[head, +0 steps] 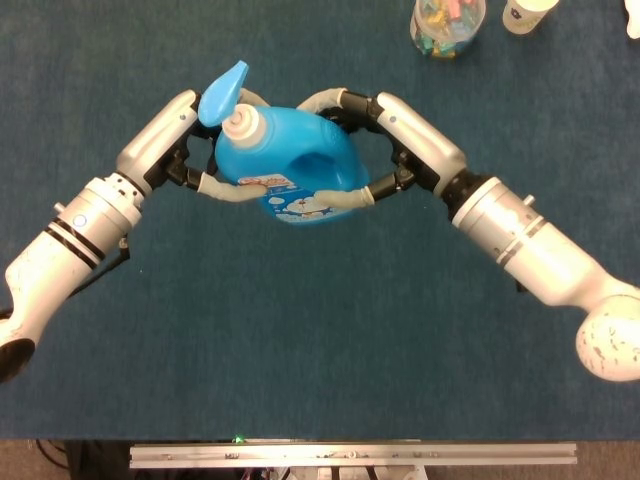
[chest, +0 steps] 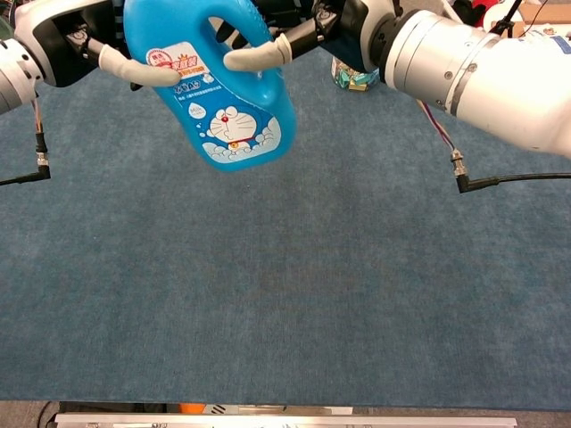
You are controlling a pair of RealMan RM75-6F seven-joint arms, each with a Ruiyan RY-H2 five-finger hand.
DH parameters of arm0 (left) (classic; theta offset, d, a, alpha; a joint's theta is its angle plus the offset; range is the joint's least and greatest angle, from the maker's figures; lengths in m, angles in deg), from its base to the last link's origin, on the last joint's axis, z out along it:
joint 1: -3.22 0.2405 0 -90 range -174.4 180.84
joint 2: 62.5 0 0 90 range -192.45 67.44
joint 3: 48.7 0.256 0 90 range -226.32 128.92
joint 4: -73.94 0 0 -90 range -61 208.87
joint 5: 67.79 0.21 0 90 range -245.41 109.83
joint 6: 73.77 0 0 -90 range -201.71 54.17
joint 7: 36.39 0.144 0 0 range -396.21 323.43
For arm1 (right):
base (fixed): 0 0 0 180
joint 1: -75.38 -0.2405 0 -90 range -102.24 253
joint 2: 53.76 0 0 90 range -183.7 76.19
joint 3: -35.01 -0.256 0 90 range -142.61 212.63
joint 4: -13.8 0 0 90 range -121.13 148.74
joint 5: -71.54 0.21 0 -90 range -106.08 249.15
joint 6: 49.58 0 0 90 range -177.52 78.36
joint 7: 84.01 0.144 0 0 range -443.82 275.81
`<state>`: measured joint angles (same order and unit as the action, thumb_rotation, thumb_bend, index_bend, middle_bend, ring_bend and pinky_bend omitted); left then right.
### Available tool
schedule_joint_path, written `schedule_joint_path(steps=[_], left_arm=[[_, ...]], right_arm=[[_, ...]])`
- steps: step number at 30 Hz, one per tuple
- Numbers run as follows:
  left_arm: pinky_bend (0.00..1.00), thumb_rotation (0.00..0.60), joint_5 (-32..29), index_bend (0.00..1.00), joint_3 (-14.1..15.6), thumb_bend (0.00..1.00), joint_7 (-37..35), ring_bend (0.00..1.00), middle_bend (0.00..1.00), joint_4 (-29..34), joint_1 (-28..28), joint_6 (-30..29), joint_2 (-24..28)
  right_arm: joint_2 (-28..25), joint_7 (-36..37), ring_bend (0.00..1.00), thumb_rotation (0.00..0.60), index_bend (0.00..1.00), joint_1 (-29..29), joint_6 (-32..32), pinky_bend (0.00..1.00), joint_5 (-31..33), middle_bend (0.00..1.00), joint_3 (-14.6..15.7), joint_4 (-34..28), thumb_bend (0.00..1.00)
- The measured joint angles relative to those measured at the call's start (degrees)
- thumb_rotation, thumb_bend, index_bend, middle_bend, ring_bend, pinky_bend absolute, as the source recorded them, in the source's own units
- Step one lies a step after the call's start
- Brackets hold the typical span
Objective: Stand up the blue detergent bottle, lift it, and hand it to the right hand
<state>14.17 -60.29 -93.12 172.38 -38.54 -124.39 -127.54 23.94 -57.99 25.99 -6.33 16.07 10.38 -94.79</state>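
Blue carpet-like cloth covers the whole desk [head: 300, 330], a dense, slightly mottled weave, evenly lit with only soft shadows. Along the near edge runs a silver metal rail [head: 350, 455], a small green light glowing just above it. At the far edge stands a clear jar [head: 447, 25] of mixed-colour bits, and just beside it a white container [head: 525, 12], cut off by the frame.
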Motion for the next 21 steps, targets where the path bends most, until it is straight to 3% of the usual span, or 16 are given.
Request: schedule_joint_path(steps=[9,16,21], left_arm=[[0.73,0.6,-0.33,0.43,-0.15,0.15,-0.15,0.45,0.5,-0.12,-0.25,0.31,-0.04],[0.73,0.6,-0.57,0.43,-0.16,0.15,0.13,0.45,0.49,-0.16,-0.38,0.72,0.23],[0.73,0.6,-0.65,0.4,-0.08,0.15,0.56,0.44,0.48,-0.09,-0.34,0.76,0.45]], right_arm=[[1.22,-1.09,0.38,0.6,0.41,-0.32,0.95,0.44,0.5,0.47,0.33,0.32,0.19],[2.52,-3.11,0.42,0.6,0.46,-0.76,2.13,0.47,1.73,0.5,0.99,1.12,0.37],[2.88,-3.88,0.43,0.6,0.48,-1.07,2.42,0.48,2.45,0.5,0.84,1.5,0.39]])
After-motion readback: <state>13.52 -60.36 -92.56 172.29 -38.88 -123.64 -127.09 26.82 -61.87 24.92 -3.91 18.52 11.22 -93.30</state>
